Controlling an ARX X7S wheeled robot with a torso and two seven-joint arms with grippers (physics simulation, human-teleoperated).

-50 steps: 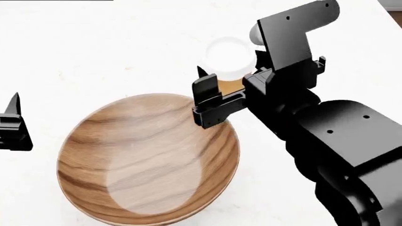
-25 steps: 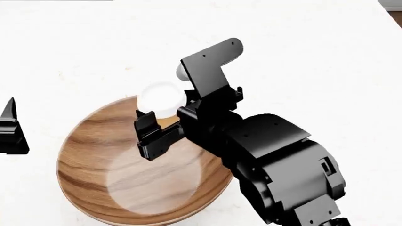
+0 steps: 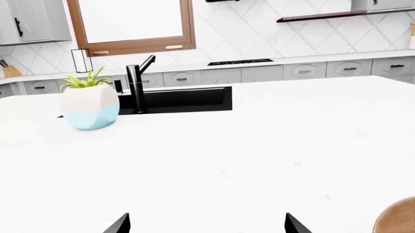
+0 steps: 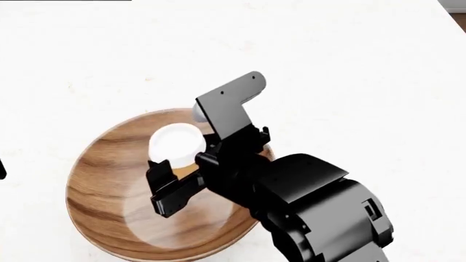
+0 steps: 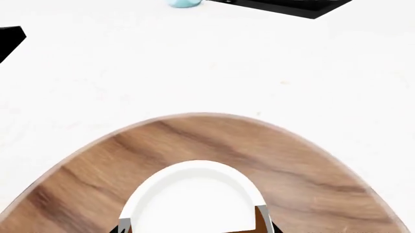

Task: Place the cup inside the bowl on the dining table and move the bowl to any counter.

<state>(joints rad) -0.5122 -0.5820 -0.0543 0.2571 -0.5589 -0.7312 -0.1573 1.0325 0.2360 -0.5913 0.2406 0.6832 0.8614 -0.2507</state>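
The brown wooden bowl [image 4: 109,180] sits on a white top with faint beige specks [image 4: 350,65]. My right gripper [image 4: 183,164] is shut on the tan cup with the white lid [image 4: 173,143] and holds it upright inside the bowl's rim, over the far part. I cannot tell whether the cup touches the bowl. In the right wrist view the lid [image 5: 194,194] sits between the fingers [image 5: 263,216], with the bowl's wall [image 5: 207,138] beyond. My left gripper [image 3: 207,228] is open and empty, left of the bowl, whose rim [image 3: 399,218] shows at the edge.
Further along the white top are a black sink [image 3: 184,99] with a black faucet [image 3: 137,80] and a white-and-blue plant pot [image 3: 91,107]. Grey cabinets and a window stand behind. My left gripper's tip [image 5: 9,39] shows in the right wrist view.
My right gripper has carried the cup from beyond the bowl's far right rim to over the bowl's inside, and lower. My left gripper has slid left, almost out of the head view.
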